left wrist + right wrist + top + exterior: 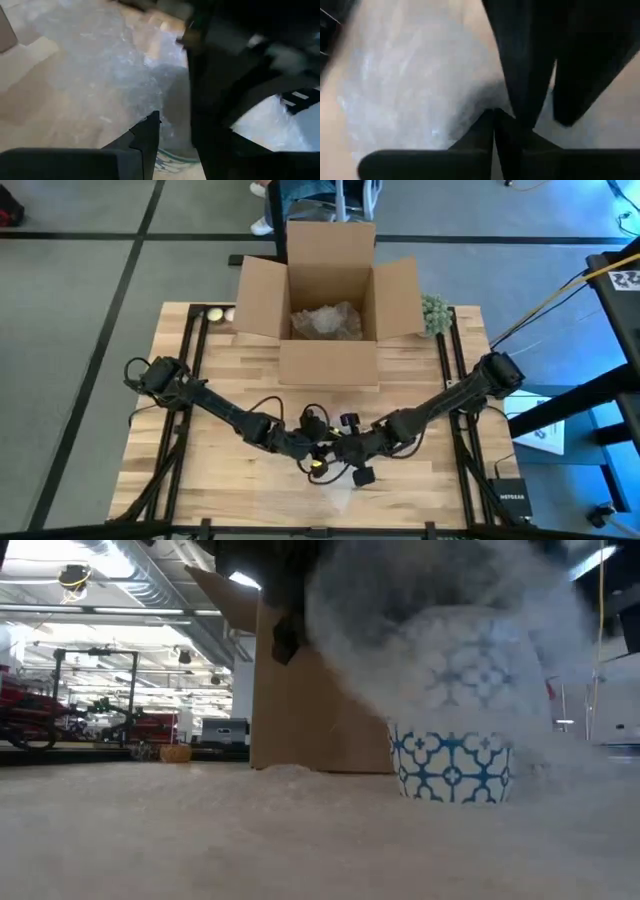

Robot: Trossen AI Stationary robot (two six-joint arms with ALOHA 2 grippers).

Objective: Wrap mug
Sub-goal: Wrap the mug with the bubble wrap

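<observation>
The white mug with blue patterns [452,745] stands on the wooden surface [200,470], half under clear bubble wrap [400,620]. The right end effector [494,114] is pinched on the wrap. I cannot tell about the left end effector [308,448]. The mug looks hard and breakable; the wrap is soft, so hold its edge.

An open cardboard box [330,300] with crumpled packing [325,321] inside sits on the wooden table [220,370]; a green plant sprig [435,313] lies beside it.

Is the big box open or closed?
Open. The box's flaps stick out to the sides in the high view, and crumpled wrap shows inside it.
</observation>
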